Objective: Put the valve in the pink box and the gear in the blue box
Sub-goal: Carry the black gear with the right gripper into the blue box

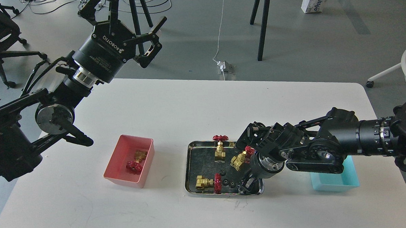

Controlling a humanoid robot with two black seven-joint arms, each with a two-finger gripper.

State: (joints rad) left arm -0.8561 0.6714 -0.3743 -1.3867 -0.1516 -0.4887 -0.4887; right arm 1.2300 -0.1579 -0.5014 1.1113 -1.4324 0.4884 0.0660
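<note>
Brass red-wheeled valve point(137, 161) lay in the salmon-pink plastic box point(114, 164); left pincer point(129, 16) gaped at eleven o'clock; right pincer point(245, 185), state unclear, dipped into the shiny steel tray point(189, 168).

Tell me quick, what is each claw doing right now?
Left claw: open, holding nothing, up in the air above the table's far edge.
Right claw: down in the steel tray; cannot tell if it is open or closed.

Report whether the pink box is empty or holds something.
Not empty. The pink box holds one valve, lying on its side on the box floor, red handwheel toward the near wall.
</note>
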